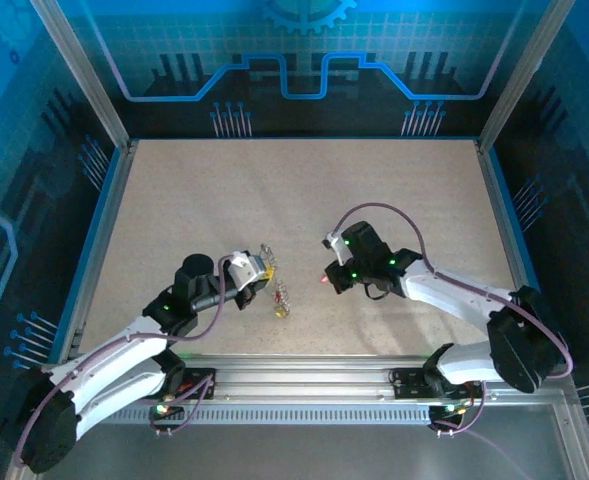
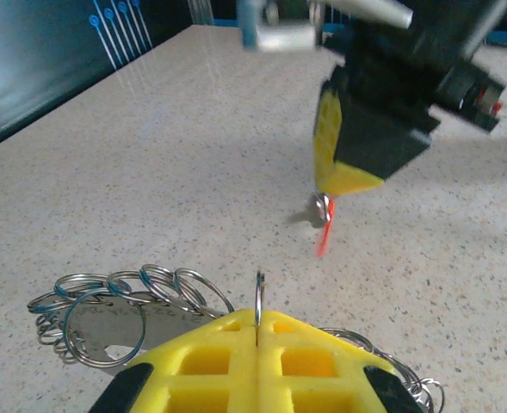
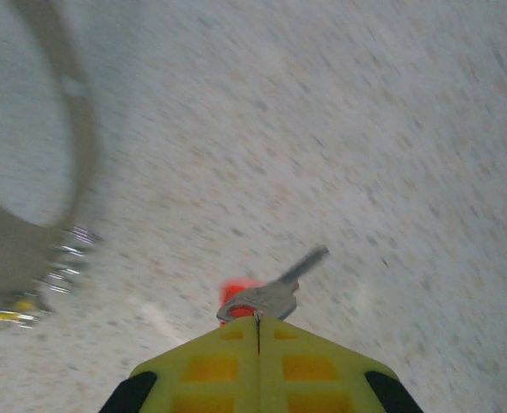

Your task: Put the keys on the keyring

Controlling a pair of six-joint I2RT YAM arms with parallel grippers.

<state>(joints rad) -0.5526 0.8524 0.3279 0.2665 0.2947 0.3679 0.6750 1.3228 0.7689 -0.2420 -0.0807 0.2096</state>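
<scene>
Keyring in left gripper; key in right gripper, to its right

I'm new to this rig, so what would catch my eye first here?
The right gripper pinches a small silver key with a red tag over the speckled table. Facing it, the left gripper clamps one upright loop of the keyring, whose other loops hang in the air.

Far tabletop open; keyring and keys (front centre) obstruct.
</scene>
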